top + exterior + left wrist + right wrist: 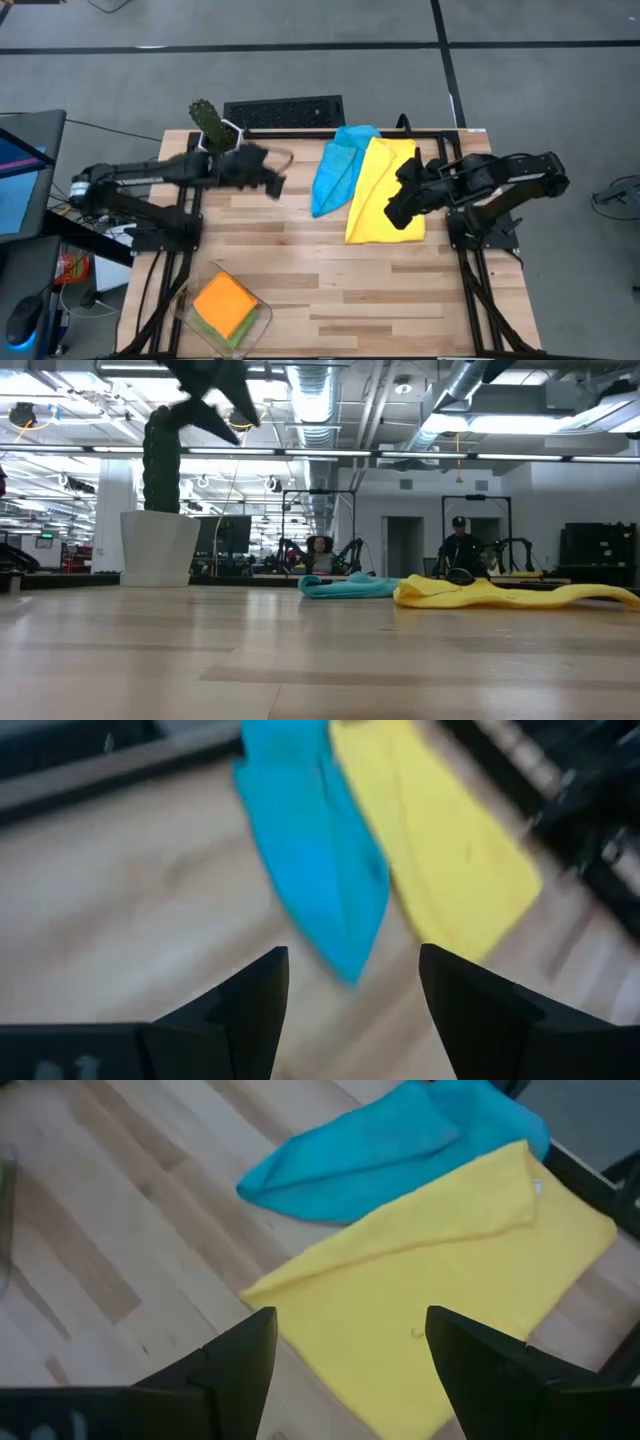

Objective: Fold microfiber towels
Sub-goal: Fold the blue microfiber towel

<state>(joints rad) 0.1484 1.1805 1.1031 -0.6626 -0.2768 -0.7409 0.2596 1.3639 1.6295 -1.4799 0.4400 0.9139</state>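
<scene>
Soft, light, floppy yellow microfiber towel lying flat at table's right rear beside crumpled light blue microfiber towel, best pinched at a corner, below empty, spread right gripper; left gripper likewise apart, empty.

Overhead, table-level and 2 wrist views share yellow towel.

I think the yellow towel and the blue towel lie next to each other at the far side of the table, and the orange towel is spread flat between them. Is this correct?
Not quite. The yellow towel and the blue towel do lie next to each other at the far side of the table, but the orange towel is not between them. The high view shows it folded in a clear container at the near left corner.
</scene>
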